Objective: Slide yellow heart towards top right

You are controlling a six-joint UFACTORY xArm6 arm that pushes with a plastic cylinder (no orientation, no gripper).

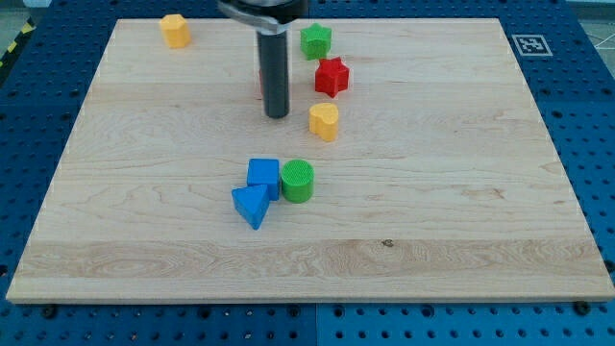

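Note:
The yellow heart (324, 121) lies on the wooden board (432, 192), a little above the middle. My tip (277, 115) stands just to the heart's left, a small gap apart. A red star (332, 77) sits just above the heart, and a green star (315, 40) is above that.
A yellow hexagon-like block (175, 30) is at the view's top left. A blue cube (263, 176), a blue triangle (251, 205) and a green cylinder (298, 181) cluster below the middle. A red block is mostly hidden behind the rod. A marker tag (531, 44) is off the top right corner.

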